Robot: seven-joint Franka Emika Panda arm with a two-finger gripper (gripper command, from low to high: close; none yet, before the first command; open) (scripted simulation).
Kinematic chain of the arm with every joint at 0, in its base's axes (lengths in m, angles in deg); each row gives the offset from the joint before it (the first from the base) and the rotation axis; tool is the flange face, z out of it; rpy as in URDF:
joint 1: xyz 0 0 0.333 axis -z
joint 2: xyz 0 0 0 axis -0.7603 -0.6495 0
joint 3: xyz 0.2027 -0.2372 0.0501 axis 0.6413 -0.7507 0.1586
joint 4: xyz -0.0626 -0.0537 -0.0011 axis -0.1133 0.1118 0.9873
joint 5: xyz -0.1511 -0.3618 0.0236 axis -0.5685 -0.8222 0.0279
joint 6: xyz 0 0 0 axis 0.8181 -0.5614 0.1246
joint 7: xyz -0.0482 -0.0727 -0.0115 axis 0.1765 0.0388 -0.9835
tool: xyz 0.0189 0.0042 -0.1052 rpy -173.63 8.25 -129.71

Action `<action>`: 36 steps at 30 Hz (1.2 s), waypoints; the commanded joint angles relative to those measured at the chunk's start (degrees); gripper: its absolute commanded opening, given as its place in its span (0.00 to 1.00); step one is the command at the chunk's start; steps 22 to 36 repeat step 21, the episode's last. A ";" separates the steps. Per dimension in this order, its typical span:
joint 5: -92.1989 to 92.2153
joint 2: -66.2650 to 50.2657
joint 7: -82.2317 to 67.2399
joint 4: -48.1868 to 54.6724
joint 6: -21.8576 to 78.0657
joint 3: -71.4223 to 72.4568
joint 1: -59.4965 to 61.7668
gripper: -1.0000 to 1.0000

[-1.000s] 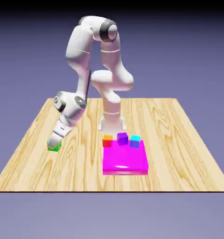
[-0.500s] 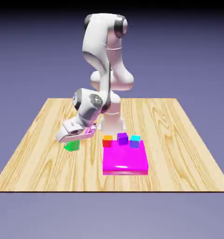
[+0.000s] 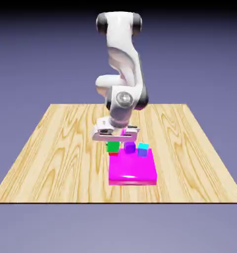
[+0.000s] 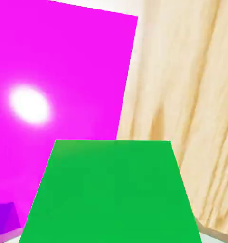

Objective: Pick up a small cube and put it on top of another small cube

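My gripper (image 3: 113, 141) is shut on the small bright green cube (image 3: 112, 146) and hangs over the back left corner of the magenta block (image 3: 133, 170). Directly under the green cube, only a sliver of red side shows of the orange-topped small cube (image 3: 113, 153). Its top is hidden, and I cannot tell whether the two cubes touch. In the hand view the green cube (image 4: 111, 190) fills the lower middle and covers the fingers, with the glossy magenta block (image 4: 63, 71) beyond it.
A purple cube (image 3: 130, 147) and a cyan-topped cube (image 3: 142, 149) stand on the block's back edge, just to the exterior view's right of the held cube. The purple cube's corner (image 4: 4, 216) shows in the hand view. The wooden table (image 3: 51, 158) surrounds the block.
The arm has swung from the table's left side to the exterior view's right, carrying the green cube off the wood to above the red-sided cube on the magenta block.
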 commanded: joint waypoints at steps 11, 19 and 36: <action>20.34 1.49 10.04 -2.40 4.86 8.82 -3.44 0.00; 20.24 1.81 10.08 -2.03 5.55 8.74 -3.37 1.00; 19.65 3.78 10.29 0.27 9.84 8.23 -2.93 1.00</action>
